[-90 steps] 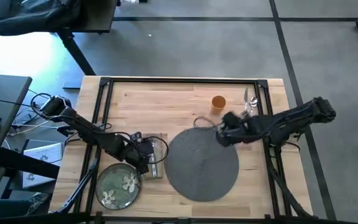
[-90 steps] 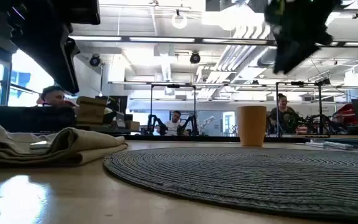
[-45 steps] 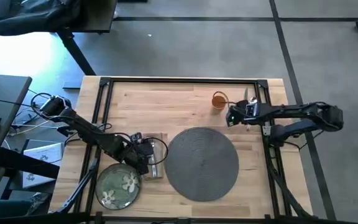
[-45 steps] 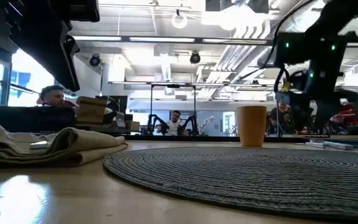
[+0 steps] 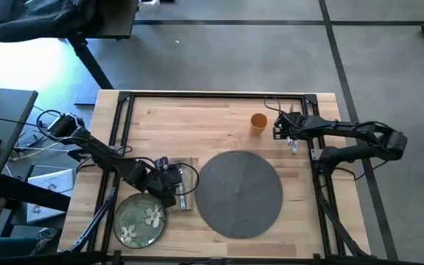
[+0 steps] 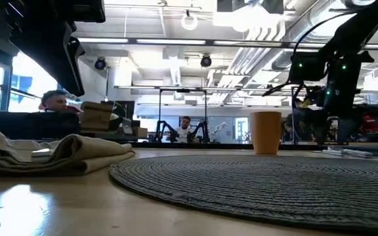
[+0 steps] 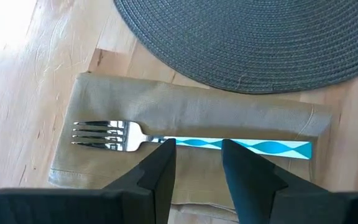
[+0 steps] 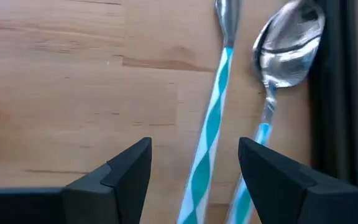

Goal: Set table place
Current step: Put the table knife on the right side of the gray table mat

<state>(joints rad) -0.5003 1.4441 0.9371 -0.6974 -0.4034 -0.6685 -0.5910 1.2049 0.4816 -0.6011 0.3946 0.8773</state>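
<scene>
Cutlery is next: the right gripper (image 8: pixel 194 165) has swung from the placemat (image 5: pixel 239 193) to hover, fingers spread, over knife (image 8: pixel 213 124) and spoon (image 8: pixel 278 74) at the tabletop's (image 5: pixel 190 125) edge; left gripper (image 7: pixel 194 165) waits released over the fork (image 7: pixel 114 135).

left hand (image 7: pixel 194 163) parted, right hand (image 8: pixel 194 163) parted

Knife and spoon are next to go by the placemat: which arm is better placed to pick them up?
Right. The right gripper hovers open directly over the knife and spoon, past the orange cup. The left gripper is across the placemat, over the fork on the napkin.
</scene>
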